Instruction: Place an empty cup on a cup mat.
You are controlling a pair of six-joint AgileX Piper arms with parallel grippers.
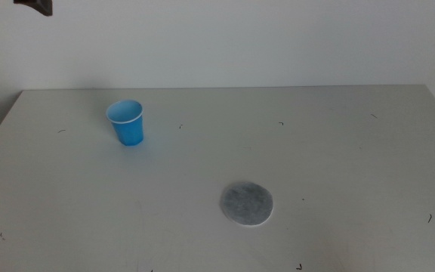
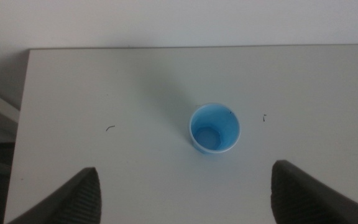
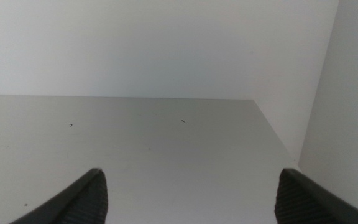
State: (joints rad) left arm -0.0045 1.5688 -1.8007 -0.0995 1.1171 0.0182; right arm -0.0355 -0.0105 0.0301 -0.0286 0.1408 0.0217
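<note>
We find the cup (image 1: 126, 122) upright and empty nr the table's (image 1: 338, 151) far left corner, well apart from the cup mat (image 1: 246, 204), which lies flat nr the front edge. Left gripper (image 2: 185, 186) hangs above the cup, fingers wide apart, holding nothing; right gripper (image 3: 188, 193) likewise spread, over bare table

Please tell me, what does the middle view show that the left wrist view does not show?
Only the middle view shows the cup mat, lying flat on the table apart from the cup, which stands upright; part of the left gripper appears in it. The left wrist view shows the left gripper, jaws wide open and holding nothing, above the table, and it looks down into the cup's empty blue inside. Both views share the blue cup and the grey table. The right gripper, also open, shows only in its own wrist view.
</note>
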